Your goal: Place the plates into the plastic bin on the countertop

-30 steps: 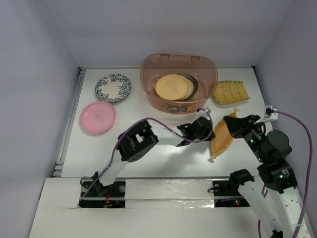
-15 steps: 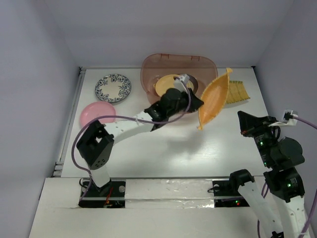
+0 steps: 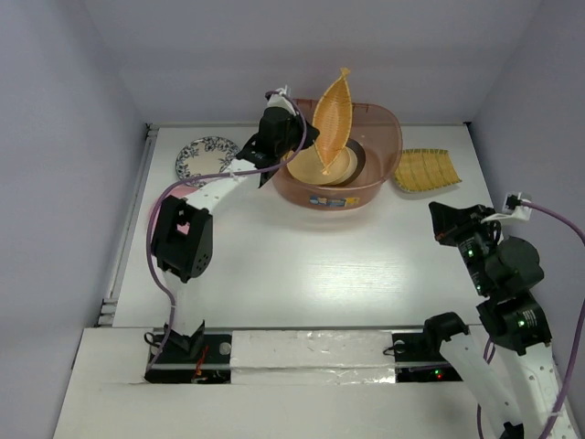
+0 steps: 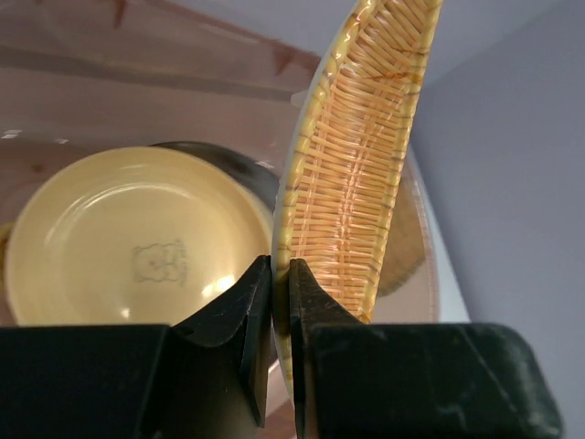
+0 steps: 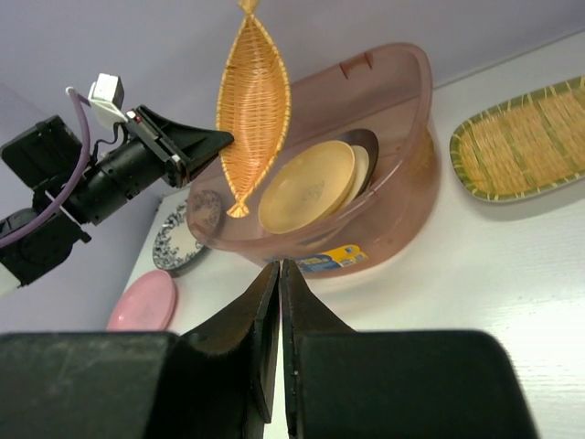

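Pale lilac walls (image 3: 302, 55) close in the back and both sides. A white channel (image 3: 126, 229) runs along the left wall's foot. A white ledge (image 3: 302, 407) carrying a glossy tape strip (image 3: 311, 350) spans the near edge.

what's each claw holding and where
The left claw pinches the orange leaf-shaped plate by the rim of its long side, upright over the plastic bin. The right claw is shut, holding nothing.

No legible text in any view.
- Plastic bin (image 3: 297, 190): small blue-and-yellow label (image 5: 329, 259) on the outer wall, at 6 o'clock of the tub in the top view. Print too small to read.
- Orange round plate (image 4: 82, 238) inside the bin: faint stamped mark (image 4: 157, 262) at centre, figure-like, no letters made out.
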`<state>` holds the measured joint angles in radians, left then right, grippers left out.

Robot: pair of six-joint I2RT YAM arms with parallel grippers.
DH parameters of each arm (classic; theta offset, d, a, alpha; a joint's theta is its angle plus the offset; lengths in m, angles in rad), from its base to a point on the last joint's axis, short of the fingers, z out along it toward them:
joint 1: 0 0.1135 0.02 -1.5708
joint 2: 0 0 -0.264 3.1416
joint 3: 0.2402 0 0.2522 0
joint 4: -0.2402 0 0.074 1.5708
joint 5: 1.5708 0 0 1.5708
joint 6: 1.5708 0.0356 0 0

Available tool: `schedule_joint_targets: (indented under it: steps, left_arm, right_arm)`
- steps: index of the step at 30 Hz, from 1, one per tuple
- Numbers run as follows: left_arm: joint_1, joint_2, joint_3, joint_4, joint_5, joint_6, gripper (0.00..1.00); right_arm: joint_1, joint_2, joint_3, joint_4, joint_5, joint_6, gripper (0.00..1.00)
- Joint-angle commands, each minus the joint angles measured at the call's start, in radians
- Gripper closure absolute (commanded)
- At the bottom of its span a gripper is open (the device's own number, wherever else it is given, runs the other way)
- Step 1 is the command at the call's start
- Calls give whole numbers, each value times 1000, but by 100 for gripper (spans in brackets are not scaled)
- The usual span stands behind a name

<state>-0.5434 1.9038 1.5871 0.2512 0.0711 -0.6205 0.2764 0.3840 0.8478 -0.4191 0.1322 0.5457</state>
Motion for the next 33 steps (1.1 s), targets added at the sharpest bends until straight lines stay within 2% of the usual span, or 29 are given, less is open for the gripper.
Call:
schedule_joint_targets:
  steps: [1,5,15,18,21,22,25,30,33]
  left_arm:
    - [33,30,82,-13,19,13,100]
    - [51,109,129,-62,26,19,100]
    - [60,190,155,-102,33,31,100]
    - [60,201,152,-113,38,34,95]
    - [60,195,133,-115,36,36,83]
    - [60,190,114,-110,32,36,74]
    - [60,167,77,-95,16,48,64]
    - [60,126,45,-96,-17,73,59]
    - [60,58,-7,-64,-47,79,51]
  right_arm:
    - [6,27,-15,65,1,-12,90]
    - [6,53,-39,78,1,-7,90]
    - [6,93,-99,112,9,0,89]
    - [6,118,-115,126,26,0,88]
    - [6,144,-134,140,38,8,88]
    - [6,153,-141,144,46,10,88]
    - [6,176,-176,163,99,13,88]
    - [6,217,-226,213,164,52,88]
    - [6,254,-253,258,211,75,89]
